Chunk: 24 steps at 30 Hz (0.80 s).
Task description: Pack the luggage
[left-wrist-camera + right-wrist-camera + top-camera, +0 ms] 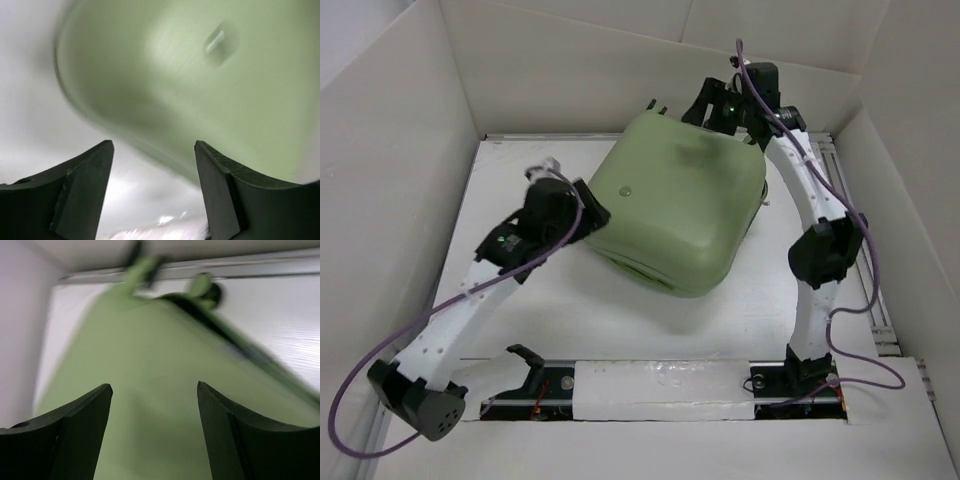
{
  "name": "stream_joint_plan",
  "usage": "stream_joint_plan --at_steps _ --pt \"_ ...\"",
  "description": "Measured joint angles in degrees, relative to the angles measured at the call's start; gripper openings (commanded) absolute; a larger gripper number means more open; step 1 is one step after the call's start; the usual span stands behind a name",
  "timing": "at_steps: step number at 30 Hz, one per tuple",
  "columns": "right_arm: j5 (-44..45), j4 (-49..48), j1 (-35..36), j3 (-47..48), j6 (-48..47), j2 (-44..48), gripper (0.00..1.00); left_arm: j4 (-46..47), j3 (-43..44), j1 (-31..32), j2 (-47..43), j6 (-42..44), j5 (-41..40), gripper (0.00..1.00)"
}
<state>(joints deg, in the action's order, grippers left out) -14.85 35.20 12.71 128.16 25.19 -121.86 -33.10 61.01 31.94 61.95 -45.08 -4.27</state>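
Observation:
The luggage [678, 198], a pale green hard-shell suitcase, lies closed and tilted in the middle of the white table; its wheels [202, 287] point to the back wall. My left gripper [595, 213] is open and empty at the case's left edge; the shell [200, 75] fills the left wrist view just past the fingers [85, 187]. My right gripper [705, 118] is open and empty over the case's far corner; the shell [150, 390] lies right under its fingers [220, 430].
White walls [400, 140] box in the table on the left, back and right. A metal rail [840, 200] runs along the right side. A white-covered panel lies near the front edge between the arm bases.

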Motion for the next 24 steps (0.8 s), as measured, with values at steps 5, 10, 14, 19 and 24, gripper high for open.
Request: stream_joint_plan --at_steps 5,10,14,19,24 --pt "-5.20 -1.36 3.54 -12.48 -1.75 19.43 0.65 3.43 14.88 -4.17 -1.49 0.74 -5.84 0.63" --pt "-4.85 -6.99 0.66 -40.87 -1.40 45.33 0.18 5.11 15.89 -7.74 0.70 1.11 -4.22 0.42" --pt "-2.71 -7.17 4.09 -60.65 -0.31 63.08 0.07 2.97 6.60 -7.63 -0.26 1.07 -3.63 0.34" --pt "1.51 -2.56 9.05 -75.69 1.97 79.89 0.04 -0.15 -9.57 -7.06 -12.46 -1.95 1.38 0.30" --pt "5.20 -1.18 9.01 -85.66 5.68 84.76 0.17 4.15 -25.99 -2.47 -22.03 -9.40 10.78 0.41"
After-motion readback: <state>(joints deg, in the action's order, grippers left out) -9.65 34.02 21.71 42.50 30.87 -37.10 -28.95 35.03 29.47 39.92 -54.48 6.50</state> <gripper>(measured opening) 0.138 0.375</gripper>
